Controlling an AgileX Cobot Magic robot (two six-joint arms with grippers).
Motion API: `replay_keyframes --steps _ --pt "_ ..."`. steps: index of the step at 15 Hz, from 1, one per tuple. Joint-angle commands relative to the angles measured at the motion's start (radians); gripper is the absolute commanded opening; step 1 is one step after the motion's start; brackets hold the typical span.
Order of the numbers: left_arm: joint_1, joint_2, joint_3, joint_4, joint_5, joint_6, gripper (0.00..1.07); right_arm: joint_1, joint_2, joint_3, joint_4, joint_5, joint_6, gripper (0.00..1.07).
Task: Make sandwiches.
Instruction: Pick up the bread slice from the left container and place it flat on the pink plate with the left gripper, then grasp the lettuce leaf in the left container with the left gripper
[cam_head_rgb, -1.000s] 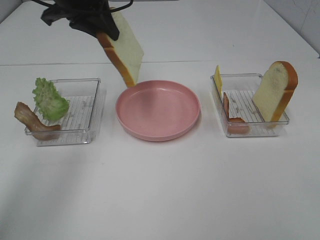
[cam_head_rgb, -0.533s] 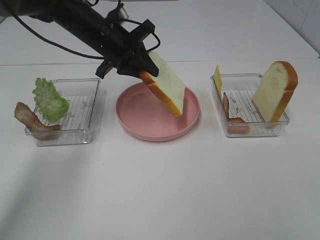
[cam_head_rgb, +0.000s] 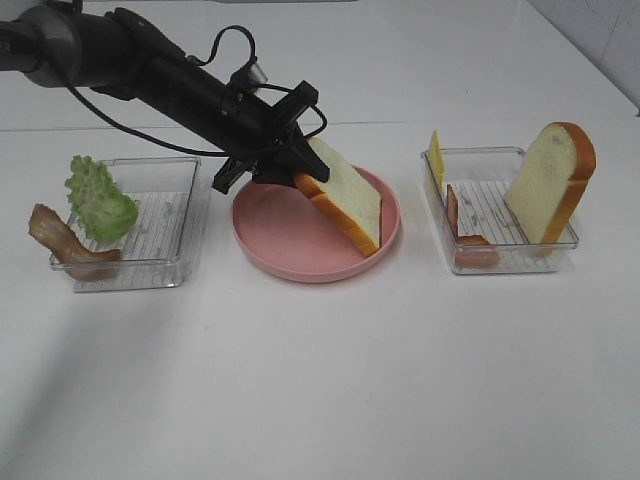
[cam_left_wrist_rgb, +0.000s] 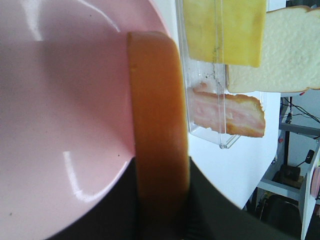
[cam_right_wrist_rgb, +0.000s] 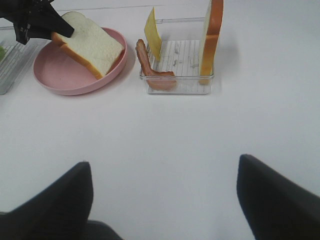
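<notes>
Lower now than half a second back: my left end effector (cam_head_rgb: 297, 170) has come down and the bread slice (cam_head_rgb: 348, 197) it carries has dropped from above the pink plate (cam_head_rgb: 283, 240) into it. The fingers are pressed together on the slice's upper end, one on each face; the wrist view shows dark pads flanking the orange-brown crust. The slice hangs tilted, white face up, sloping away from the end effector. Its low corner is down at the plate's rim on the side farthest from the end effector; contact there I cannot tell.

Beyond the slice's low end, apart from the plate, stands the right tray (cam_head_rgb: 500, 262). It holds a cheese slice (cam_head_rgb: 436, 156) on edge at the corner nearest my left end effector, a bacon strip (cam_head_rgb: 464, 228) leaning along the near wall, and a second bread slice (cam_head_rgb: 553, 182) upright against the far wall.

Behind my left end effector, on the arm's side of the plate, sits the left tray (cam_head_rgb: 165, 270). Lettuce (cam_head_rgb: 98, 198) leans on its outer wall, and a second bacon strip (cam_head_rgb: 60, 240) drapes over that same wall, one end out over the bench (cam_head_rgb: 320, 380).

My right end effector (cam_right_wrist_rgb: 165, 195) is well back from everything, fingers spread wide, only bare bench between them. The plate and right tray lie ahead of it.
</notes>
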Motion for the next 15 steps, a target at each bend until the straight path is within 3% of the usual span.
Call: replay_keyframes --steps 1,3,4,5,7,8,10,13,15 --pt "-0.001 -0.001 0.001 -0.007 -0.009 0.007 0.24 -0.005 -0.014 0.002 0.004 -0.009 -0.002 0.75" --pt "-0.001 -0.001 0.001 0.001 -0.005 0.007 0.61 -0.005 -0.014 0.002 0.004 -0.009 -0.002 0.75" --pt "-0.001 -0.001 0.000 0.002 -0.005 0.017 0.74 -0.005 -0.014 0.002 0.004 -0.009 -0.002 0.75" --pt "-0.001 -0.009 -0.002 0.023 0.000 0.026 0.78 -0.005 -0.014 0.002 0.004 -0.009 -0.002 0.75" --pt "-0.001 -0.029 -0.002 0.111 -0.019 0.026 0.78 -0.005 -0.014 0.002 0.004 -0.009 -0.002 0.75" --pt "-0.011 -0.054 -0.002 0.223 -0.051 0.024 0.78 -0.005 -0.014 0.002 0.004 -0.009 -0.002 0.75" --pt "-0.023 -0.088 -0.015 0.355 -0.058 -0.023 0.78 -0.005 -0.014 0.002 0.004 -0.009 -0.002 0.75" --pt "-0.034 -0.137 -0.049 0.518 -0.018 -0.135 0.78 -0.005 -0.013 0.002 0.007 -0.009 -0.002 0.75" --pt "-0.033 -0.174 -0.090 0.662 0.088 -0.263 0.78 -0.005 -0.013 0.002 0.008 -0.009 -0.002 0.75"
